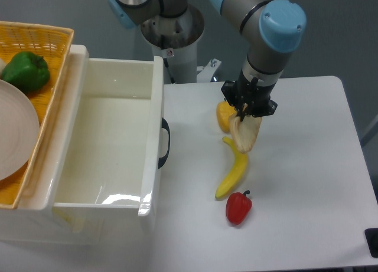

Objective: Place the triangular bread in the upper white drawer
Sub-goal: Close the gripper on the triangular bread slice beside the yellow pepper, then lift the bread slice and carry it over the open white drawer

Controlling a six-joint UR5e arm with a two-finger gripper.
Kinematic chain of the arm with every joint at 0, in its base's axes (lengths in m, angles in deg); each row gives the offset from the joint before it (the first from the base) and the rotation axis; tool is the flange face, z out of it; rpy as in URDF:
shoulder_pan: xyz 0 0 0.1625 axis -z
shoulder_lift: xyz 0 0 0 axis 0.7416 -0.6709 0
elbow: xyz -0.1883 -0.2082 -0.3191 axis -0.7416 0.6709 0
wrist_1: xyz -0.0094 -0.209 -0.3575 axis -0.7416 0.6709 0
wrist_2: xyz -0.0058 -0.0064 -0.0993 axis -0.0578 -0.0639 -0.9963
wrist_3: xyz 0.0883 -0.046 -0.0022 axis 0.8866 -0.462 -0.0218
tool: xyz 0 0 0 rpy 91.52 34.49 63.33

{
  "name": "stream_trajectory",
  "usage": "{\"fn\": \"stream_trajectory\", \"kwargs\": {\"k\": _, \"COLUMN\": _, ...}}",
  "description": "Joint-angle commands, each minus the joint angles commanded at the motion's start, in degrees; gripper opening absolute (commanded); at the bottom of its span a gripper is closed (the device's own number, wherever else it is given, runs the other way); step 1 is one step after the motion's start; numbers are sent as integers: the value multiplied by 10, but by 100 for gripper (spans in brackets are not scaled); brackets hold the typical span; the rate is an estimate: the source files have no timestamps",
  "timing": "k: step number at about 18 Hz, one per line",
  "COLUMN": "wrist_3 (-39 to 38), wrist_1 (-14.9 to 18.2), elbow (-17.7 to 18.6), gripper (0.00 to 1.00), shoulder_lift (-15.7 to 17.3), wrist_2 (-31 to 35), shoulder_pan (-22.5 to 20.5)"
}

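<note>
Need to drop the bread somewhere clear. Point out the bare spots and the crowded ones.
The upper white drawer shows a bare floor. The table is bare right of the banana and red pepper. It is crowded under the gripper: triangular bread, yellow pepper, banana.

Bread (246,136) pale tan; drawer (112,148) glossy white, handle (164,143) apparently dark; banana (233,174) yellow.

The yellow bell pepper (224,116) is half hidden by the gripper (243,114); the yellow woven basket (41,42) is cut off at the left edge
</note>
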Motion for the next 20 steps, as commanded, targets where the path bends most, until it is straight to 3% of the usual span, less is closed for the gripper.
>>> {"fn": "stream_trajectory", "kwargs": {"k": 8, "wrist_3": -22, "wrist_1": 6, "elbow": -15, "gripper": 0, "shoulder_lift": 13, "wrist_2": -4, "shoulder_pan": -1}}
{"fn": "stream_trajectory", "kwargs": {"k": 13, "wrist_3": -46, "wrist_1": 37, "elbow": -25, "gripper": 0, "shoulder_lift": 18, "wrist_2": -4, "shoulder_pan": -4}}
{"fn": "stream_trajectory", "kwargs": {"k": 16, "wrist_3": -72, "wrist_1": 77, "elbow": -43, "gripper": 0, "shoulder_lift": 23, "wrist_2": -4, "shoulder_pan": -9}}
{"fn": "stream_trajectory", "kwargs": {"k": 20, "wrist_3": -124, "wrist_1": 86, "elbow": -45, "gripper": 0, "shoulder_lift": 36, "wrist_2": -8, "shoulder_pan": -10}}
